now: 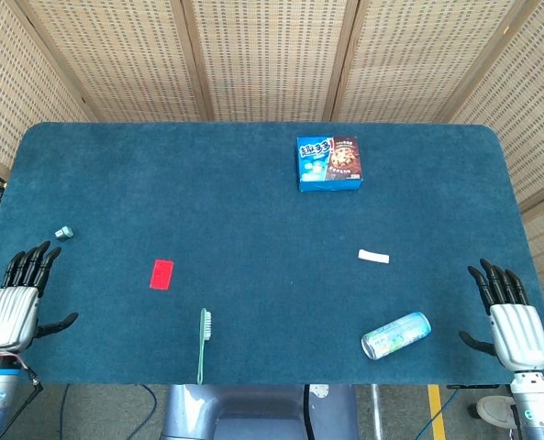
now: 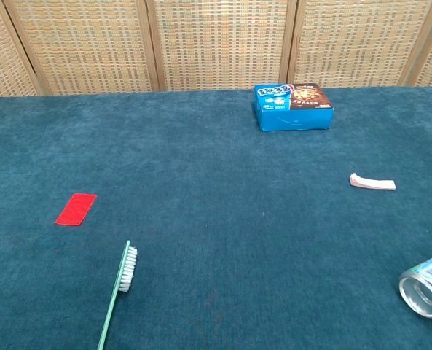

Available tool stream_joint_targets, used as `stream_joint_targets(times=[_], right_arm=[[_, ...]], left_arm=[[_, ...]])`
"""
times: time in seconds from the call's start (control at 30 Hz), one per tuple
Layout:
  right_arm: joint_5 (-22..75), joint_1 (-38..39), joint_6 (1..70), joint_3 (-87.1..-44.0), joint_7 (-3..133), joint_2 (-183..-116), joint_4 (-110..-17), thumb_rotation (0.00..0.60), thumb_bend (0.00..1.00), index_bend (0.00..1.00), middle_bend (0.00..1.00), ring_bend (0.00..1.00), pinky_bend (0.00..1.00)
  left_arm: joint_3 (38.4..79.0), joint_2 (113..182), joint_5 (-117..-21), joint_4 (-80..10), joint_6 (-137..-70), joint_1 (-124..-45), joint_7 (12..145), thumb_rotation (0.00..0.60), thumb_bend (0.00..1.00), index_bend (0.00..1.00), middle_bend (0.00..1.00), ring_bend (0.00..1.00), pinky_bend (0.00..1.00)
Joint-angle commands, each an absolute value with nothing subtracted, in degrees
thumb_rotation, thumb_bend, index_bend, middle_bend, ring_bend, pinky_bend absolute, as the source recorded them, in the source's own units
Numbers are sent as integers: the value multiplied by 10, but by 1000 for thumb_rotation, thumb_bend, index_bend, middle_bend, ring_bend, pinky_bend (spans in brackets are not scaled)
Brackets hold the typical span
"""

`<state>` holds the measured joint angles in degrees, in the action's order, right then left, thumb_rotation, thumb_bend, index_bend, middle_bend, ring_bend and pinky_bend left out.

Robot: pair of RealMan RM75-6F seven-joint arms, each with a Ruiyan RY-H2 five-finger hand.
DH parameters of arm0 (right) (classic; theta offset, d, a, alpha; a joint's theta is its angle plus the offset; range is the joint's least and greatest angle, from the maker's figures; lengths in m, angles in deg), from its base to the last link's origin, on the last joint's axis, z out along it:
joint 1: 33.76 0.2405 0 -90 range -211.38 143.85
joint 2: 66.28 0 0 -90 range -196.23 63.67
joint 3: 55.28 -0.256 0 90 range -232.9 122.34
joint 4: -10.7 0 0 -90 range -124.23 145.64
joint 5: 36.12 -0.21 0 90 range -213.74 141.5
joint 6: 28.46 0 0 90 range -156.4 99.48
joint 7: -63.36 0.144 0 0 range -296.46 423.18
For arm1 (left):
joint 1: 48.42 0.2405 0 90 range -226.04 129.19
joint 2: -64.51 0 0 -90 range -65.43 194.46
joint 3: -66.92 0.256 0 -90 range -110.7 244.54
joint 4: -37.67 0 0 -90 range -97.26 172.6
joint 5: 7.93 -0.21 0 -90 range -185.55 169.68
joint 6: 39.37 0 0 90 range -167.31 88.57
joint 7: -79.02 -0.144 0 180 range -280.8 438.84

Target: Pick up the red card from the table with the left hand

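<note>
- My left hand (image 1: 13,307) hovers over the table's (image 1: 253,202) near edge, fingers spread, holding nothing.
- The red card (image 1: 161,273) lies flat, just beyond the green toothbrush (image 1: 203,344).
- My right hand (image 1: 510,321) is likewise spread and unladen.

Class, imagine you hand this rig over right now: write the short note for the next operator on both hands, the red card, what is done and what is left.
Left hand: open, holding nothing, at the table's near left edge.
Right hand: open, holding nothing, at the near right edge.
Red card: flat on the blue table, apart from the left hand, with the green toothbrush lying nearer the front edge beside it.
Done: nothing; the card is untouched.
Left: bring the left hand over to the card, grip it and lift it off the table.
</note>
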<state>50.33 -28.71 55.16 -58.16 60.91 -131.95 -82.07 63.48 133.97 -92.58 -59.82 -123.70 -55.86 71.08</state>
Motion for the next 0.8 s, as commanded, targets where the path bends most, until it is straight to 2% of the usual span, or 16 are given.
stream_joint_targets(times=[0.03, 0.53, 0.8], right_arm=[[502, -287, 551, -582, 608, -1320, -820, 600, 0, 0, 0, 0, 0], [499, -287, 546, -580, 611, -1316, -823, 600, 0, 0, 0, 0, 0], [495, -288, 544, -582, 617, -1313, -824, 600, 0, 0, 0, 0, 0]], left_arm=[[635, 1341, -925, -597, -1237, -559, 711, 600, 109, 0, 0, 0, 0], [640, 1348, -932, -598, -1226, -565, 703, 600, 109, 0, 0, 0, 0], [637, 1372, -930, -601, -1191, -590, 676, 600, 124, 0, 0, 0, 0]])
